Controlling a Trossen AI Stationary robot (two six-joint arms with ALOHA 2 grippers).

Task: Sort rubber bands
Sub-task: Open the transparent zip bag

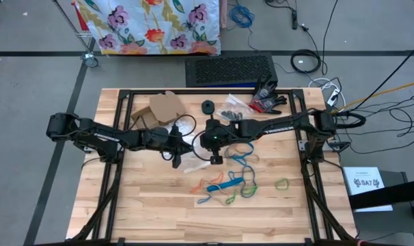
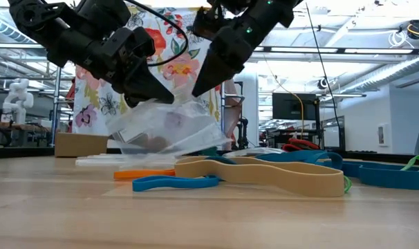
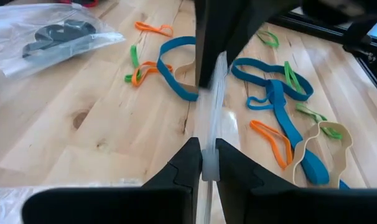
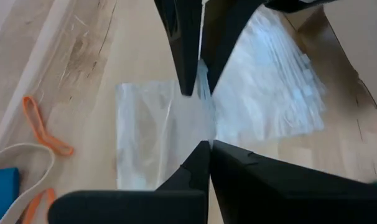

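Arms reach in from opposite sides and meet over the middle of the tabletop (image 1: 152, 212), each angled downward with its wrist tipped toward the other. The left end effector (image 3: 203, 167) has its fingers pressed nearly together, pinching the edge of a clear plastic bag (image 2: 169, 129). The right end effector (image 4: 208, 148) faces it from the far side, fingers closed on the same bag's edge, so the bag hangs lifted between the two, just above the wood. The rubber bands (image 1: 229, 183) lie scattered loose on the tabletop in front of and below the end effectors: blue, orange, green and tan loops, some overlapping. Another clear bag holding dark items (image 3: 55, 37) lies flat on the wood, well apart from the bands
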